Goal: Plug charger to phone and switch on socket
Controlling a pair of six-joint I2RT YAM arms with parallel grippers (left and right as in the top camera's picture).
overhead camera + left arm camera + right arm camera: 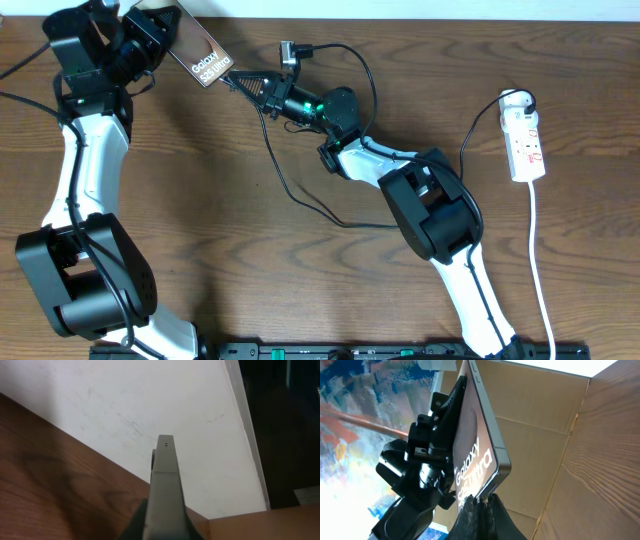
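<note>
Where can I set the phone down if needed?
Bare wood bottom centre, between left arm, charger loop and right arm; also above right arm, left of the socket. Crowded top left, where left gripper and right gripper meet the phone.

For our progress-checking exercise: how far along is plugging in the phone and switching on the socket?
Done: left gripper holds the phone up. In hand: right gripper presses the charger tip at the phone's short edge; seated or not, I cannot tell. Left: the socket switch, with no gripper near it.
</note>
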